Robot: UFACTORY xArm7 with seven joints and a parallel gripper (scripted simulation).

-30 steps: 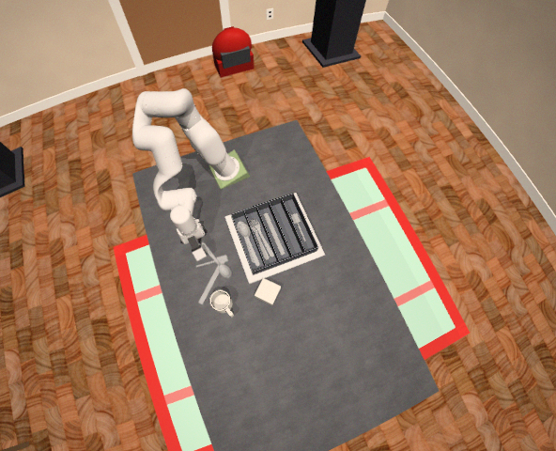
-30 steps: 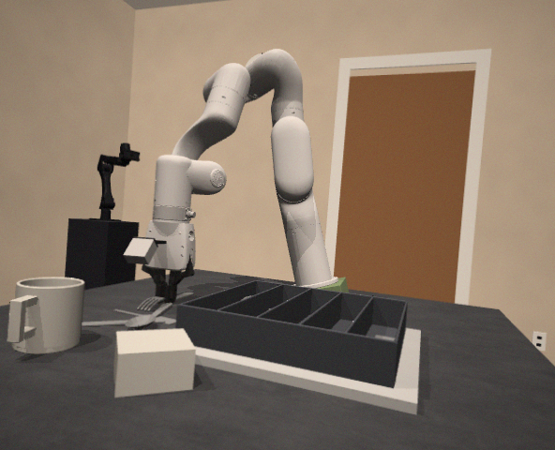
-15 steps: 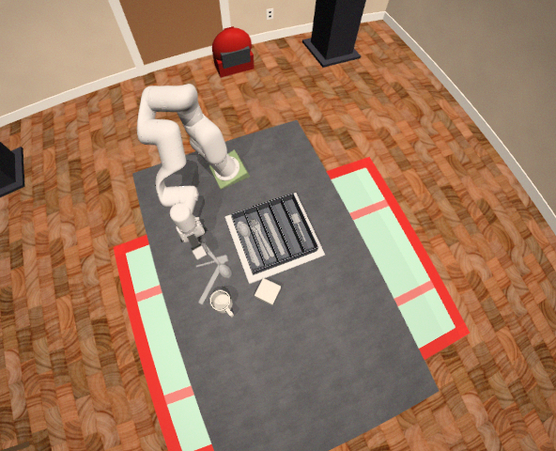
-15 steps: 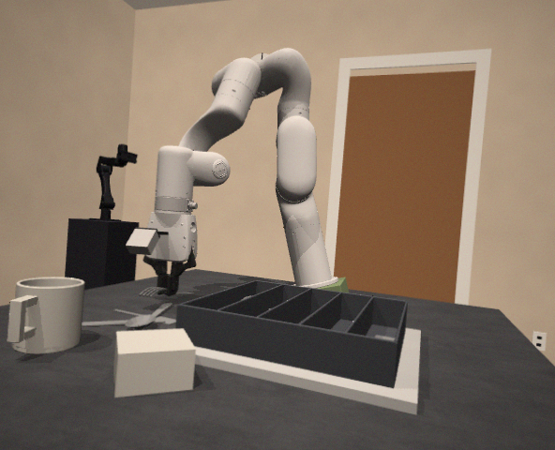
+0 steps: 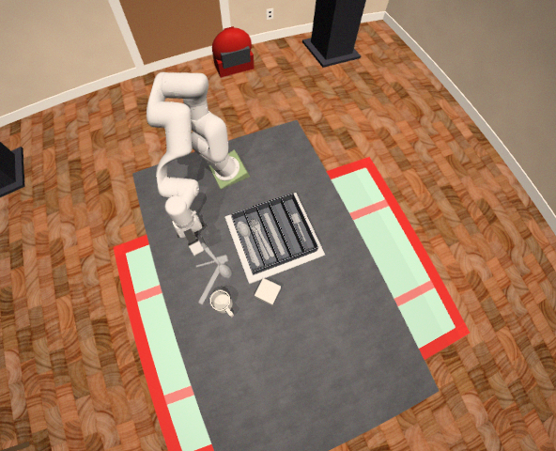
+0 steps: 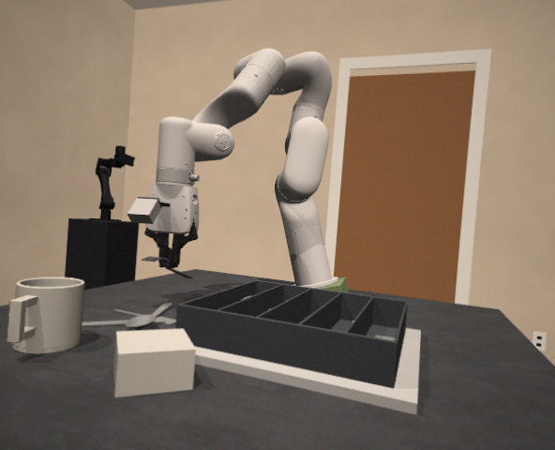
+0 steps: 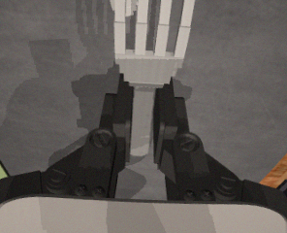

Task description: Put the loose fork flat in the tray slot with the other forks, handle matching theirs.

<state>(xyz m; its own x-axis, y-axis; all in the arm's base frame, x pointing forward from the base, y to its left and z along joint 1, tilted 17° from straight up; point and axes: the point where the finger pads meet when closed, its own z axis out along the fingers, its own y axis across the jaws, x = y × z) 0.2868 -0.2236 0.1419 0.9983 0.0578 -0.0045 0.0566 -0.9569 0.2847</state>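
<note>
My gripper [image 7: 143,92] is shut on the neck of the loose fork [image 7: 150,14], just below its tines. In the side view the gripper [image 6: 170,255] holds the fork [image 6: 167,265] roughly level, clear above the dark table top, left of the tray. From above, the gripper [image 5: 193,238] hangs left of the dark cutlery tray [image 5: 274,237]. The tray [image 6: 292,326] has several long slots. The other forks [image 5: 257,238] lie in the second slot from the left, beside a spoon [image 5: 243,231].
A loose spoon [image 5: 223,270] and a knife [image 5: 209,287] lie crossed on the table below the gripper. A white mug [image 5: 220,301] and a cream box [image 5: 268,291] stand in front of the tray. The tray rests on a white mat.
</note>
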